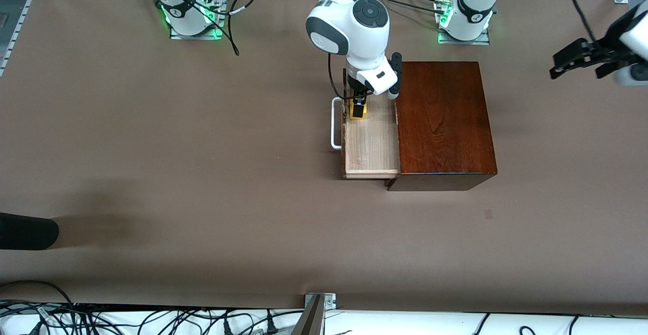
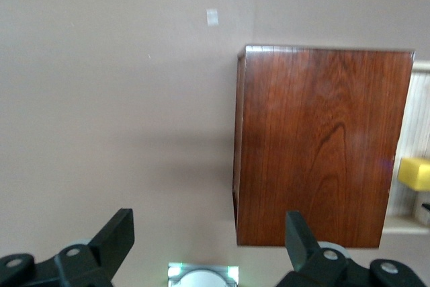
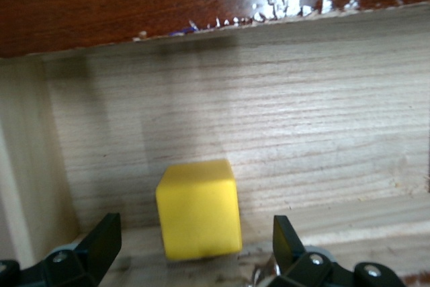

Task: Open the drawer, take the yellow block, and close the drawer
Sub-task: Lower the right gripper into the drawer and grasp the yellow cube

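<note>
**Reader:** Scanning across the front view from one edge to the other, what does the scene hold?

**Describer:** First comes bare brown table [image 1: 152,148]. Near the middle is the white bar handle [image 1: 335,123], then the drawer [image 1: 372,148], pulled out of the reddish-brown wooden box [image 1: 443,122]. The right gripper [image 1: 358,106] is down inside the drawer, its fingers spread wide. The yellow block [image 1: 360,111] sits on the drawer floor directly between those fingers, at the end of the drawer farthest from the front camera. In the right wrist view the block [image 3: 199,210] rests on pale wood with a fingertip on each side and a gap showing at both, so nothing is clamped.

**Reader:** And the other arm?

**Describer:** The left gripper [image 1: 579,64] waits in the air at the left arm's end of the table, well apart from the box, fingers apart and holding nothing.

**Reader:** How far along is the job?

**Describer:** The drawer is open, so the first step looks done. The block is straddled but not yet gripped. Closing on it, lifting it out and pushing the drawer shut all appear to remain.
</note>
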